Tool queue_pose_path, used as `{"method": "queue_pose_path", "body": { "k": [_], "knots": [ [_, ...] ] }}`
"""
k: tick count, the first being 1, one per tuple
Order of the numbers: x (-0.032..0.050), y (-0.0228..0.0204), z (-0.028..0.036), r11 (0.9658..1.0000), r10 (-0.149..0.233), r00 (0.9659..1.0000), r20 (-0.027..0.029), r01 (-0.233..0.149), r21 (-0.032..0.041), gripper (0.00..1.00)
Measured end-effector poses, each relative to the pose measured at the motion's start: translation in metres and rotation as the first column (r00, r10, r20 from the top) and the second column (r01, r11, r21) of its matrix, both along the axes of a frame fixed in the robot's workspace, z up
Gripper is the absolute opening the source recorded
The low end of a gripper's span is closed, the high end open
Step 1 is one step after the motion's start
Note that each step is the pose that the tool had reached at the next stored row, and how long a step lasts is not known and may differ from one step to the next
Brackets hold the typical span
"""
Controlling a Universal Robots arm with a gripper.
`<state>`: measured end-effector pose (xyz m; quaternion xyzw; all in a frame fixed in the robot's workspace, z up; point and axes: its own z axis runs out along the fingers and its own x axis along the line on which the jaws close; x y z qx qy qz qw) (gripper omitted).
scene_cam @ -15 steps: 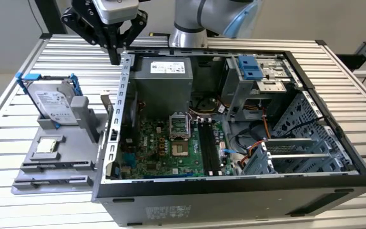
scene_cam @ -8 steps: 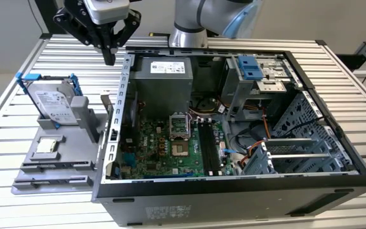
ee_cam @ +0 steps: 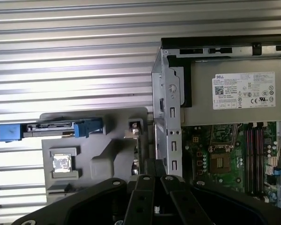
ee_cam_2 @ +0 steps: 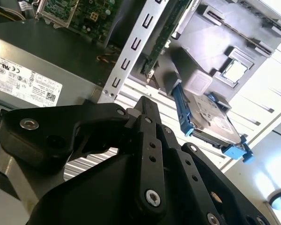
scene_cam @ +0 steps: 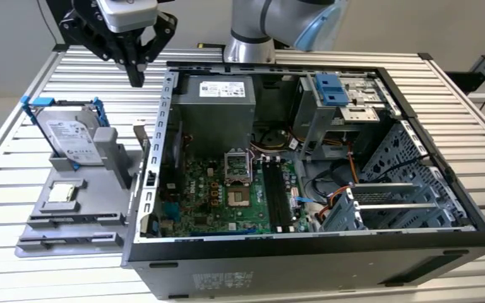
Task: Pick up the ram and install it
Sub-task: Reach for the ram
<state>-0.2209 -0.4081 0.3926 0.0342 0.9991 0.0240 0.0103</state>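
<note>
The ram point(ee_cam_2: 161, 40) is a dark green stick standing on edge in the grey holder point(scene_cam: 74, 221), in the long slotted rests at its front. In the second wrist view the ram point(ee_cam: 135, 150) appears edge-on as a thin strip. My gripper point(scene_cam: 136, 79) hangs above the slatted table behind the holder, well above the ram and apart from it. Its black fingers point(ee_cam_2: 147, 105) are pressed together with nothing between them; the gripper point(ee_cam: 155, 166) looks shut in the first wrist view too. The black memory slots point(scene_cam: 276, 189) lie on the motherboard inside the case.
A silver hard drive point(scene_cam: 72, 139) in a blue frame stands upright in the holder. A small square chip point(scene_cam: 64, 191) rests in a recess of the holder. The grey power supply point(scene_cam: 217, 95) fills the case's rear corner. A drive cage point(scene_cam: 343, 107) and cables crowd the exterior view's right.
</note>
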Motion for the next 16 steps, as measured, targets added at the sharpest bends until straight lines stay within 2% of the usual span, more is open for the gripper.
{"method": "queue_pose_path", "body": {
  "k": [9,16],
  "knots": [
    [-0.0145,-0.0011,0.0,1.0,0.005,1.0,0.0,-0.005,0.0001,0.0],
    [-0.0224,-0.0013,0.0,0.9986,0.052,0.9986,0.0,-0.052,0.0,0.0]
  ]
}}
